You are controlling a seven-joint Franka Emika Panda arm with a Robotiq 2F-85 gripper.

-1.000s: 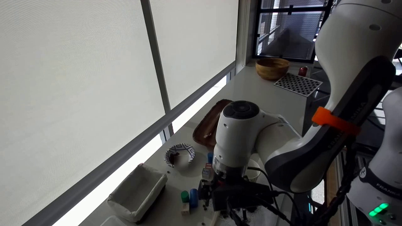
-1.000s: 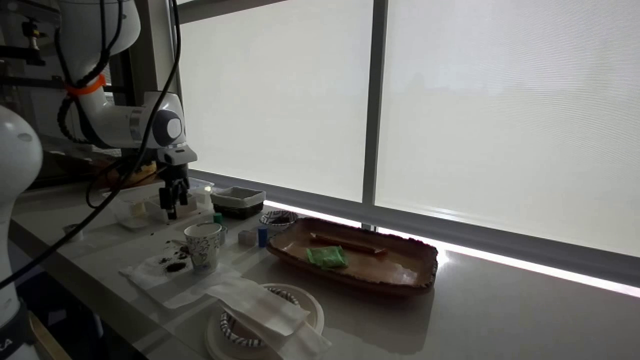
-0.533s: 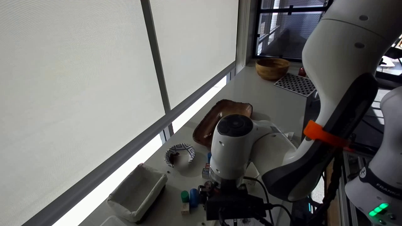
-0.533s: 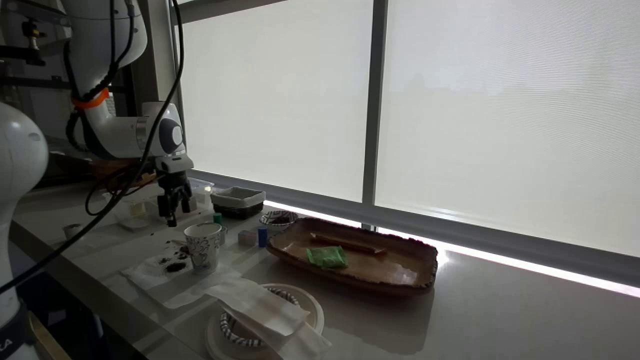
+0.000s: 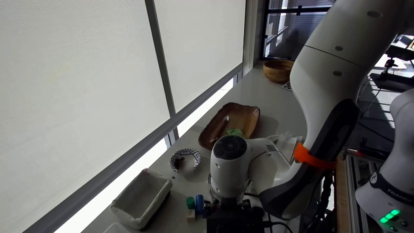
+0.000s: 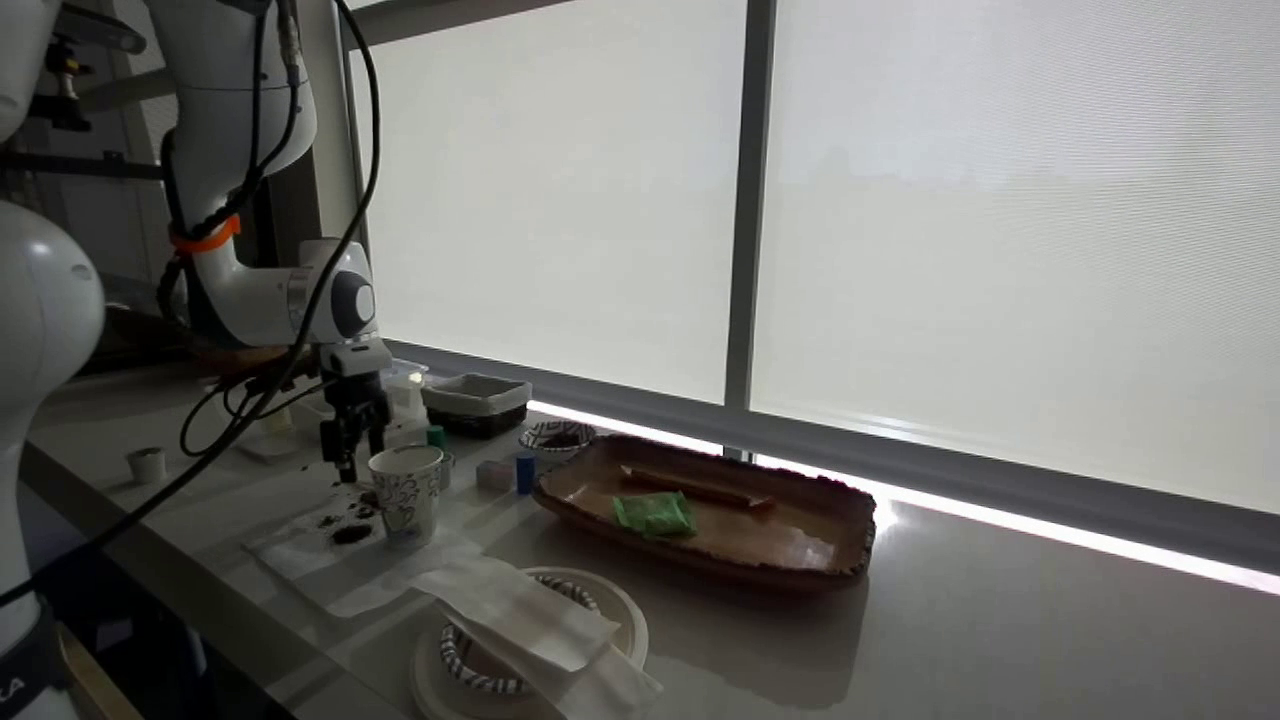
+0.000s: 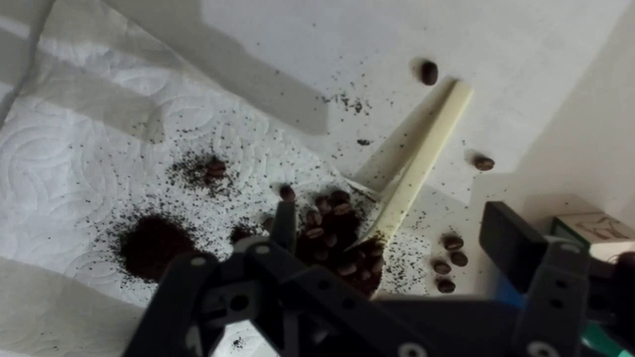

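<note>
Black 2-finger gripper (image 7: 395, 230) is spread super wide, holding nothing, hovering above a slim cream-coloured spoon (image 7: 422, 161) and dark-brown oval coffee beans (image 7: 341, 197).

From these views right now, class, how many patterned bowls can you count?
2: one patterned bowl between the basket and the tray; a second bowl on the plate, partly under napkins. More may hide behind the arm.

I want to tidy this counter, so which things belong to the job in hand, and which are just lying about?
Probably the job's, being nearest the open gripper:
spoon
coffee beans
coffee grounds
paper towel

Probably just lying about, further off:
tray
green packet
wooden bowl
lined basket
</note>
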